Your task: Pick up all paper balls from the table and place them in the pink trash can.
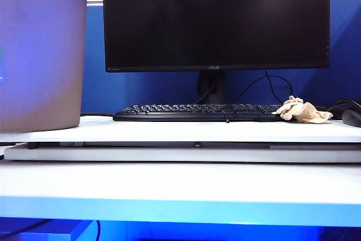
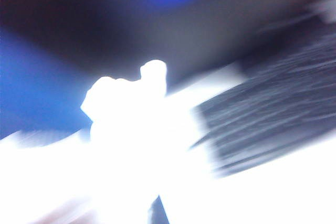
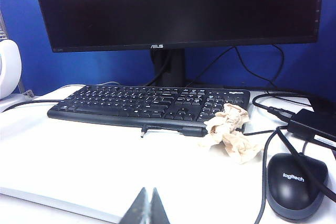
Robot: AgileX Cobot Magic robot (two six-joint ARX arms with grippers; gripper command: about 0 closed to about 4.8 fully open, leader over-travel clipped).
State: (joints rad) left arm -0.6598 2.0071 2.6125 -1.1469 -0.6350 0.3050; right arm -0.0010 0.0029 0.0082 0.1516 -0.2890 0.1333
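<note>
- In the exterior view I saw the pink trash can (image 1: pixel 39 55) standing on the white surface (image 1: pixel 180 131), off to the left of the black keyboard (image 1: pixel 197 112).
- A tan paper ball (image 1: pixel 302 111) lay on the surface, touching the keyboard's right end, below the dark monitor (image 1: pixel 216 18).
- A black mouse (image 1: pixel 352 118) showed just beyond the ball at the frame's edge. I saw neither arm in this view.
- The left wrist view was badly smeared. I made out a glaring white paper ball (image 2: pixel 126 108) close to the lens, with the blurred keyboard (image 2: pixel 268 114) beside it and the white surface (image 2: pixel 283 187) under both.
- I could not see the left gripper's fingers in that blur; they were drawn together, and I could not tell whether they were clamped on the white ball.
- In the right wrist view the right gripper (image 3: pixel 146 211) hung low over the surface (image 3: pixel 79 156) in front of the keyboard (image 3: pixel 149 107), its dark fingers (image 3: pixel 137 212) pressed together with nothing between them.
- The tan paper ball (image 3: pixel 230 132) rested against the keyboard's near right corner, and the mouse (image 3: pixel 296 184) sat just beside the ball, nearer the camera.
- The monitor (image 3: pixel 178 9) stood behind the keyboard, with cables (image 3: pixel 278 111) trailing past its right end.
</note>
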